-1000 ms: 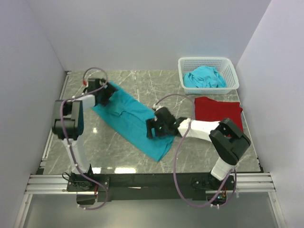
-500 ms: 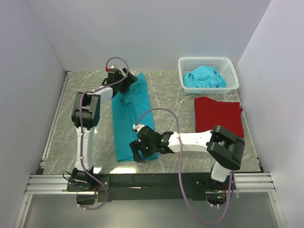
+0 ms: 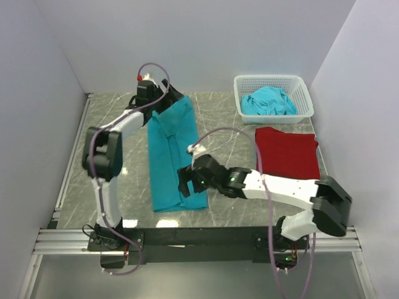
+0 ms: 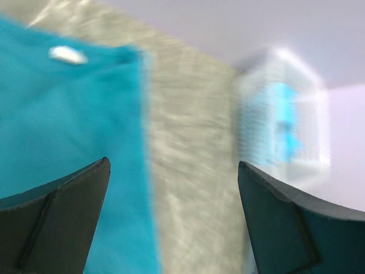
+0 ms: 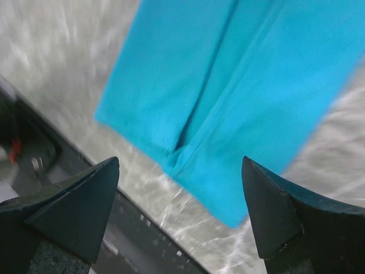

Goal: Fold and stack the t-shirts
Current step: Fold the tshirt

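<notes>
Pale walls box in a grey marble table (image 3: 224,124). Left of centre on it lies a teal t-shirt (image 3: 171,156), folded lengthways into a long strip that runs from the far edge toward the near one. Further right, a deep red t-shirt (image 3: 287,149) lies as a flat folded rectangle. Beyond that, in the far right corner, a white lattice basket (image 3: 299,84) holds a crumpled heap of more teal t-shirts (image 3: 268,101).

The strip looks like thin, limp cotton, light, with no stiffness of its own. It will probably sag wherever it is unsupported and may slide on the polished stone. The layers could slip apart unless a pinch takes all of them together. The best holds look like the corners of the short ends: the far end, where a small white label (image 4: 67,55) shows, and the near hem. A lift from both corners at once should keep the strip square.

The left arm stretches out long toward the far side. Its left gripper (image 4: 174,165) hangs over the far right corner of the strip, fingers spread wide and holding nothing. The right arm reaches low across the table to the left. The right gripper (image 5: 179,162) hovers well above the near end of the strip, tilted down toward the hem. Its fingers are also wide apart and no cloth is between them.
</notes>
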Motion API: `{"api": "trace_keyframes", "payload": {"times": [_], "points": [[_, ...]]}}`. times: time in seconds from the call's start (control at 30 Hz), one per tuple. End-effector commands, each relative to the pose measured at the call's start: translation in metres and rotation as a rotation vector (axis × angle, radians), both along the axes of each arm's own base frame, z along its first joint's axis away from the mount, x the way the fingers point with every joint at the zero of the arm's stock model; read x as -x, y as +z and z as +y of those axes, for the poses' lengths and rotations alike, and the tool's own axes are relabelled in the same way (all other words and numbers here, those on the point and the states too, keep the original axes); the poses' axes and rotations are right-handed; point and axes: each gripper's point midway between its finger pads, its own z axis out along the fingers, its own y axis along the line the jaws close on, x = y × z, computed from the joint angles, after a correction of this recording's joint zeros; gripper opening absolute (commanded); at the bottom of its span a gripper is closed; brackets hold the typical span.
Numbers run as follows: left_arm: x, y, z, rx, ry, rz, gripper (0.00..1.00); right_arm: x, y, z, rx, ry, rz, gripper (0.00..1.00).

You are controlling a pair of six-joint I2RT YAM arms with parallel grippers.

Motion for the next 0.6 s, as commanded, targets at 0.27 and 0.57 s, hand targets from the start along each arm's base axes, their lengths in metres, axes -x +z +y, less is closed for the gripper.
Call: {"api": "trace_keyframes", "payload": {"times": [0.27,0.57], "points": [[0.183,0.092,0.057,-0.122,0.099,-0.071,0.99,-0.052,0.054,-0.078,-0.297,-0.305,-0.068,0.96],[0.341,-0.06,0.074,-0.118,0.094,0.438,0.99,-0.022,0.015,-0.079,-0.23,-0.168,0.037,0.96]]}}
